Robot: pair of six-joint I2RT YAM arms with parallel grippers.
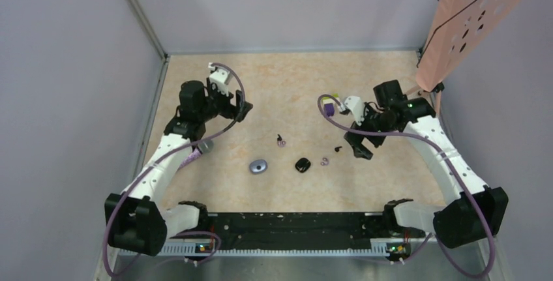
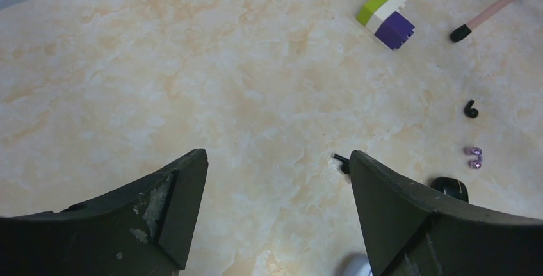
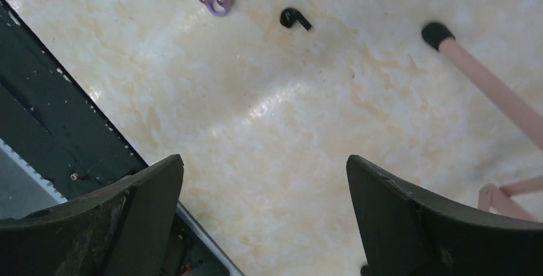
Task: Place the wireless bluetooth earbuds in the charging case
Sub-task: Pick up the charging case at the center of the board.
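1. While both hang wide open and empty, the left claw [image 2: 275,161] and right claw [image 3: 266,161] hover well apart above the bench [image 1: 274,79].
2. Mid-bench lie a stemmed purple earbud [image 1: 281,141], a purple ring earbud [image 1: 325,161] and a tiny black earbud [image 1: 338,148].
3. The right wrist view best resolves the ring's two glossy beads.

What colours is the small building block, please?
The block is lime green, white and purple, clearest in the left wrist view.
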